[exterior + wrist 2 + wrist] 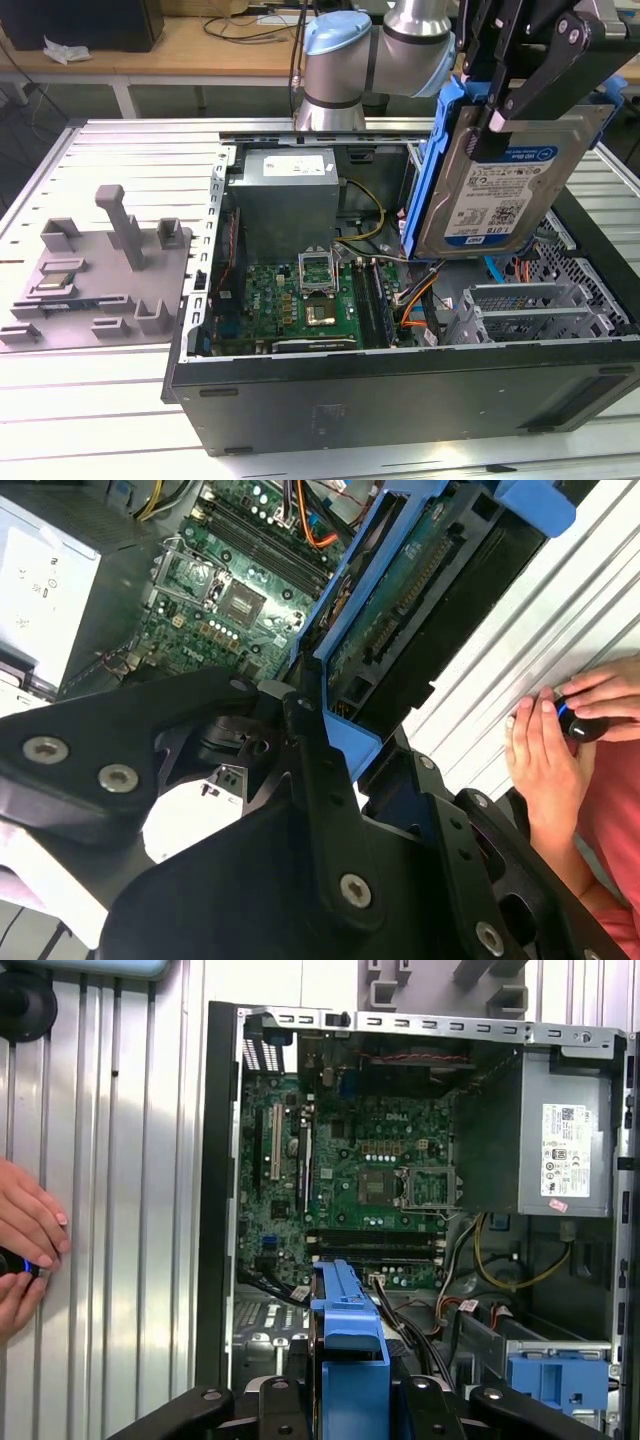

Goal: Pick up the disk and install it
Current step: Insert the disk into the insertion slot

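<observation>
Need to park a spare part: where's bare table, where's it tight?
Bare: ribbed metal table at the exterior view's lower left, bordered by the grey fixture tray and the open black computer case. Crowded: inside the case, green motherboard, orange cables, blue-framed silver disk in the hand above.

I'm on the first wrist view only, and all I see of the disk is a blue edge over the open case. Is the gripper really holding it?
Observer: Yes. In the exterior view the gripper is shut on the top of the disk, which hangs upright with its label toward that camera.
Operator: Is it seated in the case?
Observer: It doesn't look so. It seems to hang above the case, over the metal cage at the exterior view's right.
Operator: Where's its board side?
Observer: In the second wrist view the green circuit board faces that camera.
</observation>
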Available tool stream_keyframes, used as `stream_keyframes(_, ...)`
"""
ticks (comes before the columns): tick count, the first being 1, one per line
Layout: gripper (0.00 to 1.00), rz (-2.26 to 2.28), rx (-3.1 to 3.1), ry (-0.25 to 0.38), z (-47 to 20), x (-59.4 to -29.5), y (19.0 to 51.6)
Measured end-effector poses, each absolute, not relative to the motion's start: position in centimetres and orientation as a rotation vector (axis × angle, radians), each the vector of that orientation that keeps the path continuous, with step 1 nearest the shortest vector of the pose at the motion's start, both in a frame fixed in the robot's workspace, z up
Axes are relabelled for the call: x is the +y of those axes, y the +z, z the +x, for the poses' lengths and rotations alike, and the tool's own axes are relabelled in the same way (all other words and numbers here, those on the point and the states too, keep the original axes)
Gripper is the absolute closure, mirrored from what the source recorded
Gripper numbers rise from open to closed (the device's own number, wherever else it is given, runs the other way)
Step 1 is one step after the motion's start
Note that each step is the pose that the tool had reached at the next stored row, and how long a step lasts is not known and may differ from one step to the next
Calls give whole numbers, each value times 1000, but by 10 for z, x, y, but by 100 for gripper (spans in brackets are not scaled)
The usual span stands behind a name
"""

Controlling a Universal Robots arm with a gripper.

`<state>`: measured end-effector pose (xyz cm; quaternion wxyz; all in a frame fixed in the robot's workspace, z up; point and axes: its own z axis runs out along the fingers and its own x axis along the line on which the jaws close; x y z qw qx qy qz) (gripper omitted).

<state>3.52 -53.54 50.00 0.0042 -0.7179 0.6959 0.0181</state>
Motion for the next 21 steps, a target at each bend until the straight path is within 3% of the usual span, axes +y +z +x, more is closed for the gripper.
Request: stream_keyframes(21, 63, -2240, 2187, 59, 39, -538, 500)
